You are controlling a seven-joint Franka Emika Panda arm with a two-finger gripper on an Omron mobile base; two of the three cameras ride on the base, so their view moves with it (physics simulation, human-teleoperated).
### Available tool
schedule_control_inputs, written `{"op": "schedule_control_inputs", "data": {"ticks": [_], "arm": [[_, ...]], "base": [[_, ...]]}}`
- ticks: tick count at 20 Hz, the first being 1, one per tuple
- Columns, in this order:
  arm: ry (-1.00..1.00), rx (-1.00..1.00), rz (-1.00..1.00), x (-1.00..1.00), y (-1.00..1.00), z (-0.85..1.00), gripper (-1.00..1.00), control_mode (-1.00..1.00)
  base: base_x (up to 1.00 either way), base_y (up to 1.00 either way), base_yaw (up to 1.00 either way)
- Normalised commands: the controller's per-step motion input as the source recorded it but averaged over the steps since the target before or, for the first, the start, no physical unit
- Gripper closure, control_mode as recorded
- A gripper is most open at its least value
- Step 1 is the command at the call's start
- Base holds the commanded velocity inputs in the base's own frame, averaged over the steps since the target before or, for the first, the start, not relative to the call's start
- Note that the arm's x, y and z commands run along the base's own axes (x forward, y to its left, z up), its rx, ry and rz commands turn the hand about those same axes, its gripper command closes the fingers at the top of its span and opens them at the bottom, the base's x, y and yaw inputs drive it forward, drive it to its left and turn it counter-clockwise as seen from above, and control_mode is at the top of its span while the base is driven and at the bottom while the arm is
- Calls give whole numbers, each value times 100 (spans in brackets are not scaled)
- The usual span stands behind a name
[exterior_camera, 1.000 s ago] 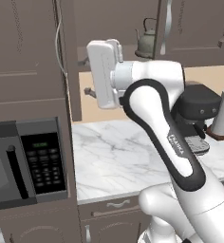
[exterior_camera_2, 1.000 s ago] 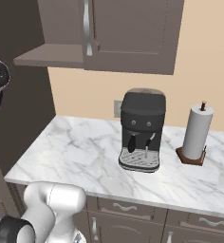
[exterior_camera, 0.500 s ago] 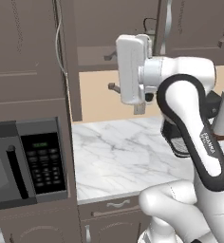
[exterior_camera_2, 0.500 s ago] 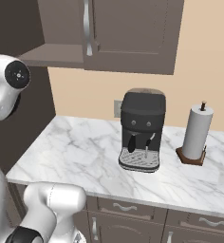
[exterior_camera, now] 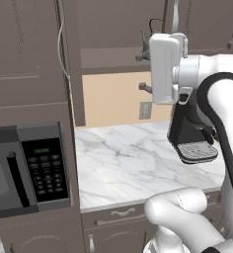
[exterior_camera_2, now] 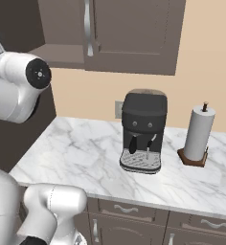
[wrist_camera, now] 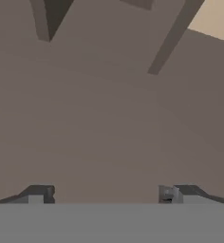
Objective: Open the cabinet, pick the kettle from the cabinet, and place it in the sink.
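Grey-brown cabinet [exterior_camera: 113,29] stands open in the left base view, and the white hand blocks only the right part of its inside. Of the kettle [exterior_camera: 149,45] I can make out just a sliver: its thin black handle loop and a bit of grey body on the cabinet floor, peeking past the hand's left edge. The coffee machine [exterior_camera: 190,136] is half hidden behind the forearm; the microwave [exterior_camera: 27,170] is cut off at the left edge. Half a second ago the hand was further left and the kettle showed less; a second ago it stood clear in the opening. Open marble counter [exterior_camera: 123,163] lies between microwave and coffee machine.

From the right base view, the closed door [exterior_camera_2: 134,33] with its silver handle [exterior_camera_2: 88,26] fills the top; part of the cabinet's inside shows left of the door. The arm's joint has come further in from the left edge. Clear counter lies left of the coffee machine, with a paper towel roll [exterior_camera_2: 199,134] to its right.

Along the hand view, the gripper [wrist_camera: 107,194] is spread wide, holding nothing, its tips facing a blurred brown surface whose part I cannot tell.
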Motion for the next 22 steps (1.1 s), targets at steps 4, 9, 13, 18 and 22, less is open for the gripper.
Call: {"op": "schedule_control_inputs", "data": {"ticks": [4,9,13,18,22], "arm": [[0,-22,-5,-6,-53,1,-100,-100],[-1,-25,-4,-5,-51,1,-100,-100],[-9,-32,-4,-4,-44,3,-100,-100],[-17,-38,-6,0,-37,0,-100,-100],[-11,-46,-6,0,-28,0,-100,-100]], "base": [[0,0,0],[0,0,0],[0,0,0],[0,0,0],[0,0,0]]}}
